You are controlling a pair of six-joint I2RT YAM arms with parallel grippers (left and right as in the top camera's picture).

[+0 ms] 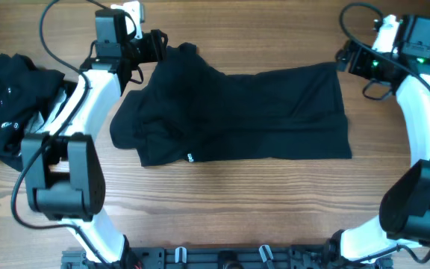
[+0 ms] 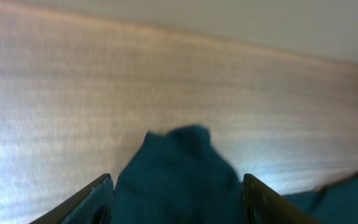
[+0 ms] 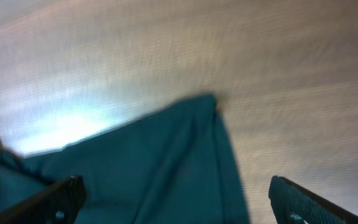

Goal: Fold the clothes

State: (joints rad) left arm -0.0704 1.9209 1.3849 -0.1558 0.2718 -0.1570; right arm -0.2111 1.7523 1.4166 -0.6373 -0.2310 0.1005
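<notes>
A black T-shirt (image 1: 237, 112) lies spread across the middle of the wooden table, with a small white mark near its front hem. My left gripper (image 1: 157, 46) is at the shirt's far left corner. In the left wrist view its fingers (image 2: 179, 202) are apart, with a bunched tip of the dark fabric (image 2: 179, 168) between them. My right gripper (image 1: 344, 60) is at the shirt's far right corner. In the right wrist view its fingers (image 3: 179, 202) are wide open above the fabric corner (image 3: 179, 162). Both wrist views are blurred.
A heap of other black clothes (image 1: 6, 104) lies at the left edge of the table, beside the left arm. Bare wood (image 1: 237, 194) lies in front of the shirt. The arm bases stand at the near edge.
</notes>
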